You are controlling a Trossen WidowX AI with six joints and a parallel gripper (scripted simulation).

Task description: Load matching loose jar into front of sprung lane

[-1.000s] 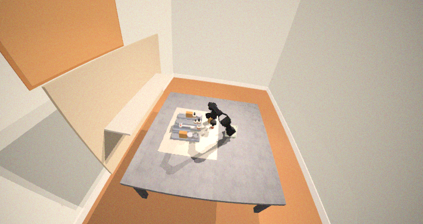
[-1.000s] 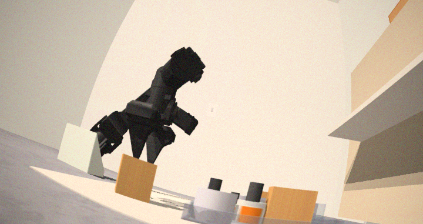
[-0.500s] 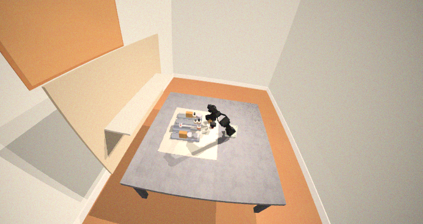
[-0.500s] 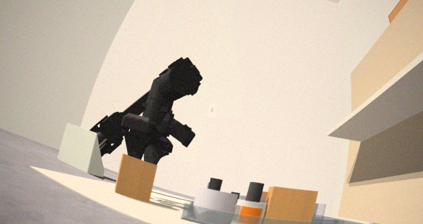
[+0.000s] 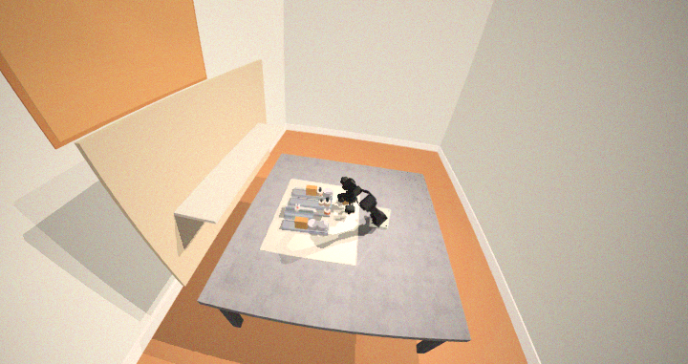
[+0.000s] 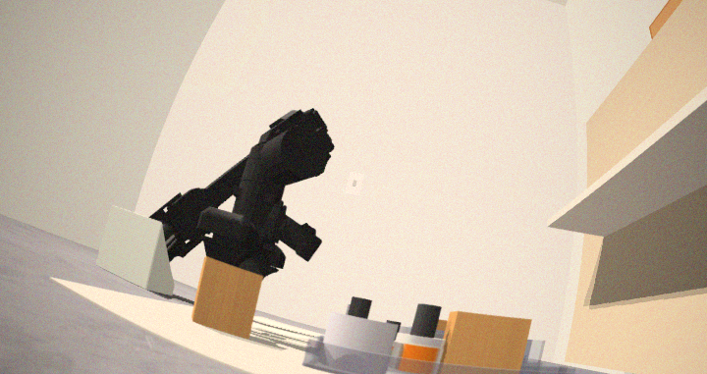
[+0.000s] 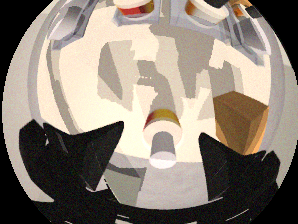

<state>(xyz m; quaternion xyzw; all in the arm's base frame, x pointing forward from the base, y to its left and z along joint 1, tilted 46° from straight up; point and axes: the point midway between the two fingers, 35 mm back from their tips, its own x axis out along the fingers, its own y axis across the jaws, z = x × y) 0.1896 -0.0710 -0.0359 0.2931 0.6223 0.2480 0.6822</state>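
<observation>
"Where was the loose jar?" the senior inspector asked.

"The loose jar (image 7: 162,132) stood upright on the pale mat (image 5: 332,253) (image 6: 124,301) (image 7: 192,122), between the fingertips of the gripper (image 5: 345,204) (image 6: 235,267) (image 7: 162,131) as the wrist view showed it," the junior replied. "Its band was red and yellow."

"State of the hand?"

"Open. The fingers stood wide apart, with a visible gap on either side of the jar, and nothing was gripped. The height of the tips over the mat could not be told."

"And just beside the hand?"

"A loose wooden block (image 6: 227,296) (image 7: 242,120) stood on the mat, near one finger. From the exterior it hid the fingertips."

"Farther out?"

"Ahead of the hand, beyond the loose jar, lay the clear-walled lanes. At one lane's front stood a jar with a red-and-orange band (image 5: 327,211) (image 7: 135,9); in the next, a black-capped jar (image 7: 206,11). The red banding resembled the loose jar's, though a full match could not be confirmed. In an outer lane, an orange-labelled jar (image 6: 419,352) stood between a pale grey container (image 6: 361,334) and a second wooden block (image 6: 487,342)."

"The surroundings?"

"The mat lay on the grey table (image 5: 289,293) (image 6: 39,272) (image 7: 175,185). A wall shelf (image 5: 216,178) (image 6: 619,192) was noted well apart from the hand, past the lanes."
</observation>
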